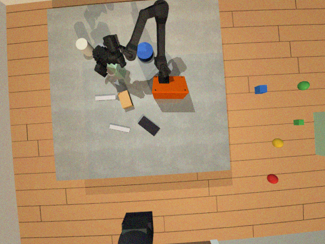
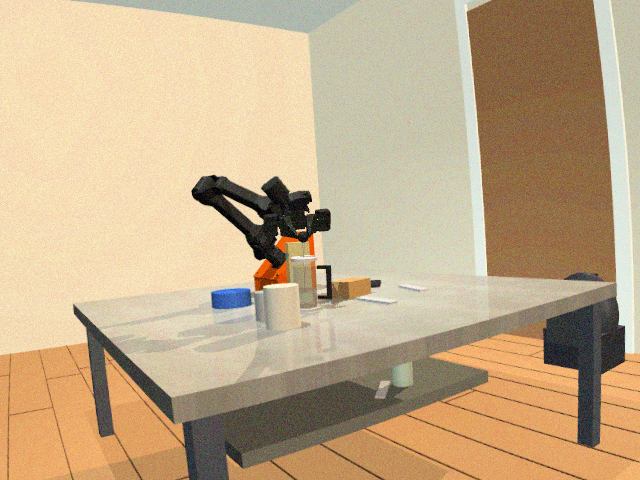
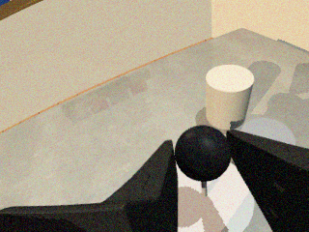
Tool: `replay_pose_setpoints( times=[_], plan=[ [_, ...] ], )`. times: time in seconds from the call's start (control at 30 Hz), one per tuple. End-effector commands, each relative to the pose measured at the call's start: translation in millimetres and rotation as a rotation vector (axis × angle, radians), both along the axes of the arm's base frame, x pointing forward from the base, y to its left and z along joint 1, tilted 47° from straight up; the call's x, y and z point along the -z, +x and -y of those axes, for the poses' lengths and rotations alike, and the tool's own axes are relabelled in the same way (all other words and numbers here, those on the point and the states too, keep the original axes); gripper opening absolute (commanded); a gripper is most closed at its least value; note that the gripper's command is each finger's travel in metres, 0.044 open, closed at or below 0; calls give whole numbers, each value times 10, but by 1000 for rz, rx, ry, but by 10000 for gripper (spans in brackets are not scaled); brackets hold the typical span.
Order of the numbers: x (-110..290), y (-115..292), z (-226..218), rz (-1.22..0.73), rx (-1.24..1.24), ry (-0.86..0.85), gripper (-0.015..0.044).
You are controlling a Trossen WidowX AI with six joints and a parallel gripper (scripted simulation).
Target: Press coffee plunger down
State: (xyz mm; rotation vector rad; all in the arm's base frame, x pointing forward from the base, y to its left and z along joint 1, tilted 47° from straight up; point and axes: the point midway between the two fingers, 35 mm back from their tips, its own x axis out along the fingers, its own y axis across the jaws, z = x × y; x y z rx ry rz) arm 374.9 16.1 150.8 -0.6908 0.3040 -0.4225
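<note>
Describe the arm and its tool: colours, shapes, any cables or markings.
The matte black jointed arm has slim rounded links on a boxy orange base. The black tool ends in two broad, wedge-shaped fingers. No cables, labels or markings are visible.
</note>
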Motion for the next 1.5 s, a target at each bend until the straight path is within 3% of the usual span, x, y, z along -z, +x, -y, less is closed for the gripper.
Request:
replay_pose_setpoints(
  times=[0.0,1.47],
  plan=[
    [173,-14,170,-42,29,-20,122],
    [179,90,180,-41,29,-20,122]
  ],
)
